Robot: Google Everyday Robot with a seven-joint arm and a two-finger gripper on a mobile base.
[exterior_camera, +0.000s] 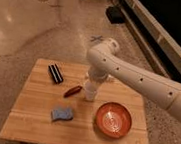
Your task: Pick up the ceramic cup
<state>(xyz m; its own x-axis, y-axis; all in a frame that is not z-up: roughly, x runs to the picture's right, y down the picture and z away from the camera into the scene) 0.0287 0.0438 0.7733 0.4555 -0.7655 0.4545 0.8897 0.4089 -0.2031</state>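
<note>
Cup (89, 93) on the worktop (31, 124), half hidden
Claw (92, 86) sits right over it; can't tell if it's gripping.

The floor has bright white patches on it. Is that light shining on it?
Camera view: yes, the pale patches on the floor look like glare from lights overhead. Camera view: the top right corner is dark, while the wooden table is evenly lit. The gripper hangs just over the ceramic cup near the table's middle.
</note>
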